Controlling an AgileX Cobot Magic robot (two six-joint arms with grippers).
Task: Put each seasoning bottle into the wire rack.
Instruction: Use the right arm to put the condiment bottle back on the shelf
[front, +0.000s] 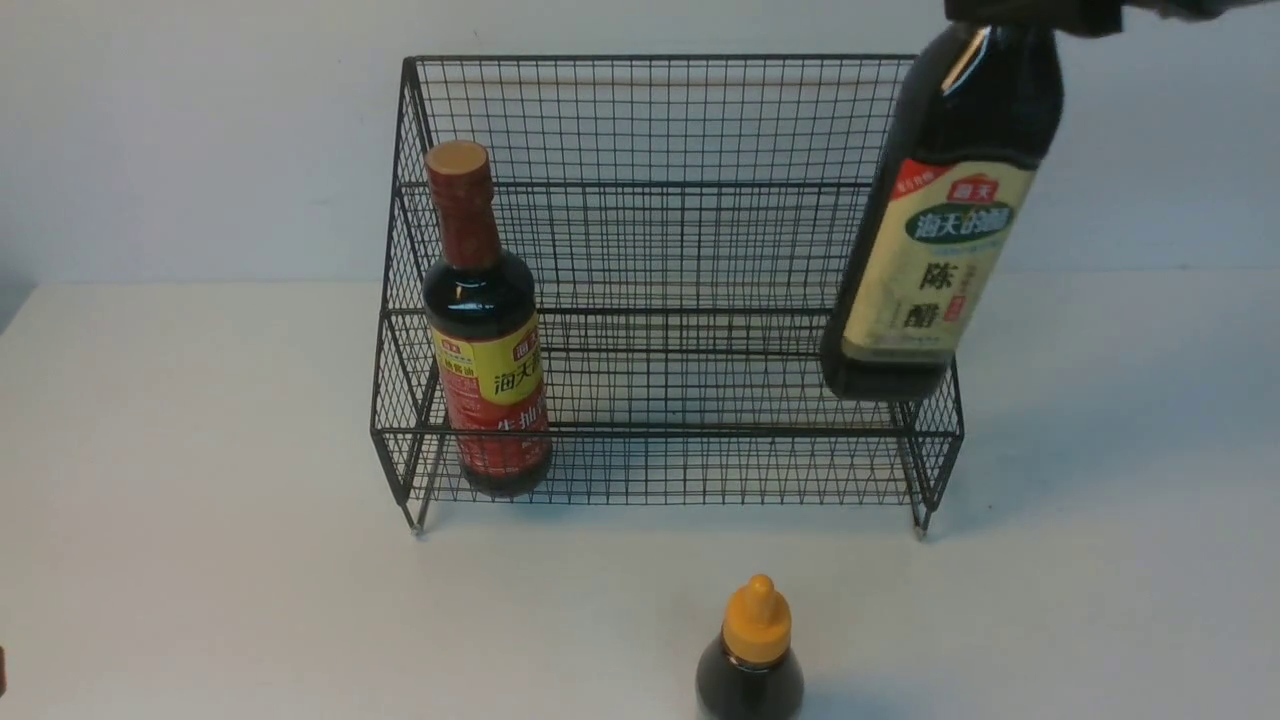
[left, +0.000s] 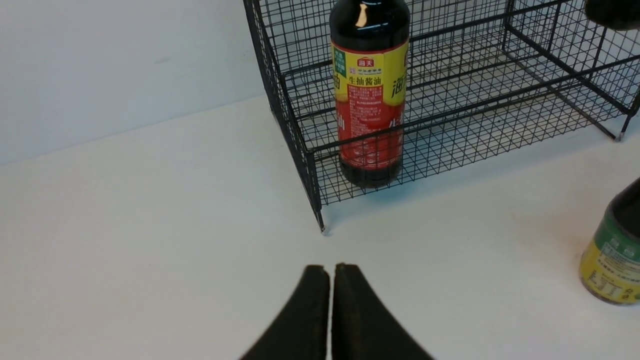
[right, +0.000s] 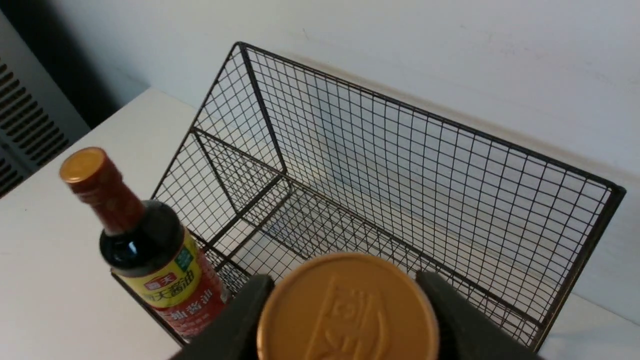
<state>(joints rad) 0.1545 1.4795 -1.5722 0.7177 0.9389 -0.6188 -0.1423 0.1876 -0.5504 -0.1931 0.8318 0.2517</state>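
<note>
The black wire rack (front: 680, 250) stands at the middle of the table. A tall round seasoning bottle (front: 487, 330) with a red-yellow label stands upright at the left end of its lower tier, and shows in the left wrist view (left: 370, 100) and the right wrist view (right: 150, 260). My right gripper (right: 345, 282) is shut on the gold cap (right: 347, 310) of the squarish cream-label bottle (front: 940, 230), which hangs slightly tilted in the air by the rack's right end. The small bottle (front: 752, 650) with an orange nozzle cap stands on the table in front. My left gripper (left: 330, 270) is shut and holds nothing, well above the bare table in front and to the left of the rack (left: 500, 100).
A white wall rises right behind the rack. In the right wrist view a dark slatted panel (right: 30, 125) stands beyond the table's left edge. The small bottle's green-yellow label (left: 615, 250) shows at the edge of the left wrist view.
</note>
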